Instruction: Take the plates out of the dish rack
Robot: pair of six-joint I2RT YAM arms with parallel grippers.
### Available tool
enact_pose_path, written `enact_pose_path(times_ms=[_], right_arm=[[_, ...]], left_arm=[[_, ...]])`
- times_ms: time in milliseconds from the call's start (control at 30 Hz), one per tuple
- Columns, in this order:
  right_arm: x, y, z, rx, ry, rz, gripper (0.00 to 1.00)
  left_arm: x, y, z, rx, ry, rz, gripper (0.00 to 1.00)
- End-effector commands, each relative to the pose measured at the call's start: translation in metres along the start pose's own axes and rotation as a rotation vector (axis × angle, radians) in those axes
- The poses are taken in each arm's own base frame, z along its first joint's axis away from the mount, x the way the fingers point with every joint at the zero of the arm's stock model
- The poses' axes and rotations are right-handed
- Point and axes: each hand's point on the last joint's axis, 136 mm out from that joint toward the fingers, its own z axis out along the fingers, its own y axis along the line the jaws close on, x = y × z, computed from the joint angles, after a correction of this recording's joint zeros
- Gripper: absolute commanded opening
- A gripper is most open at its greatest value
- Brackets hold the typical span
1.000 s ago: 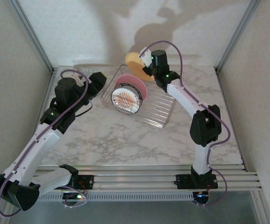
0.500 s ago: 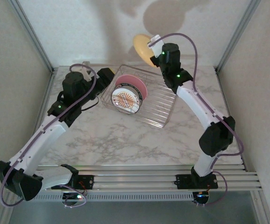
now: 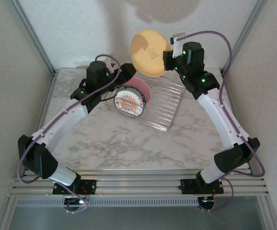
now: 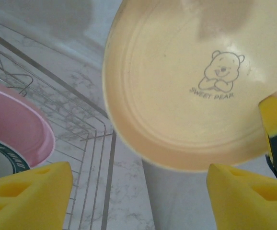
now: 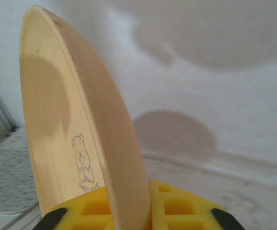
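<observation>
Pale orange round plate (image 3: 148,53), grey bear outline printed on its face; plain pink round plate (image 3: 145,90); small white plate (image 3: 129,102), orange sunburst, dark rim; silvery wire rack (image 3: 163,108); grey-veined white marble tabletop (image 3: 129,143).

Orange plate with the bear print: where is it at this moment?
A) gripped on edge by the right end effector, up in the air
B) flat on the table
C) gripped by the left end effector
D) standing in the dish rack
A: the right end effector is shut on the rim of the orange plate, up off the dish rack; the left end effector stands open.
</observation>
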Motion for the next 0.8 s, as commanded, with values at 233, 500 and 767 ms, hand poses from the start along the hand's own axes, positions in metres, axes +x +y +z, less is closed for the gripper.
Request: enact_pose_path(times_ms=[233, 500, 767], right_arm=[[-0.016, 0.018, -0.025, -0.203, 0.027, 0.348, 0.0], [-0.011, 0.024, -0.021, -0.264, 0.056, 0.411, 0.0], [-0.002, 0.03, -0.018, -0.302, 0.097, 0.452, 0.0]], left_arm=[[-0.007, -0.007, 0.014, -0.005, 0.008, 0.051, 0.72], [-0.008, -0.005, 0.015, -0.011, 0.001, 0.044, 0.53], [-0.006, -0.001, 0.013, -0.021, -0.002, 0.021, 0.09]])
